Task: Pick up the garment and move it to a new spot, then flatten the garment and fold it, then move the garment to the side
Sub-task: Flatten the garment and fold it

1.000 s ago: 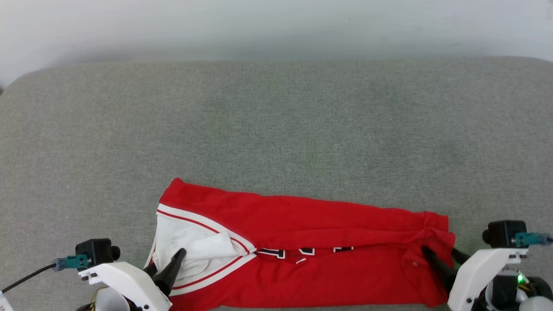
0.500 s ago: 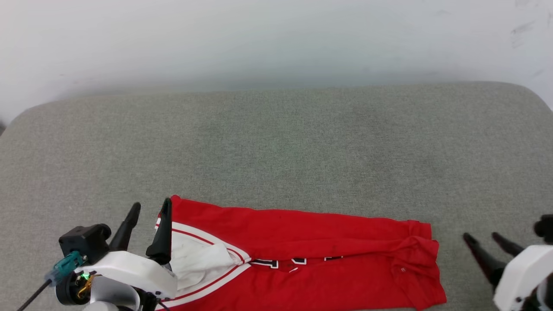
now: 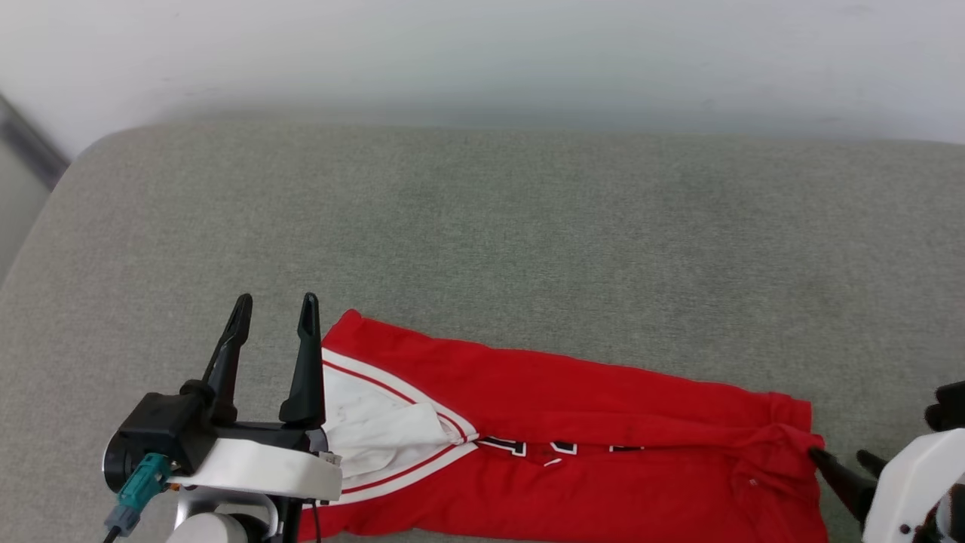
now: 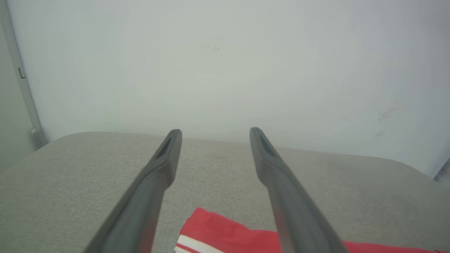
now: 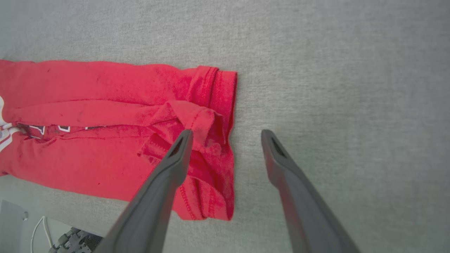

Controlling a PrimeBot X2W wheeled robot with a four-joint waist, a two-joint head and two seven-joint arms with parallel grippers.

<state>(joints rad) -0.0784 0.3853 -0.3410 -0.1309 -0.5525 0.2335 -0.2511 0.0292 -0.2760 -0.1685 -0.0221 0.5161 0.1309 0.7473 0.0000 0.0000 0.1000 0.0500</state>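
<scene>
Folding step, I judge: garment [image 3: 603,407] lies between open, empty left fingers [image 3: 305,362] and right fingers [image 3: 837,471]; next, regrip the right end.

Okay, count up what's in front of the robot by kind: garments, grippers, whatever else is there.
Garments: 1, the red jersey
Grippers: 2, the left gripper and the right gripper
Grey cushions: 1
Total: 4
</scene>
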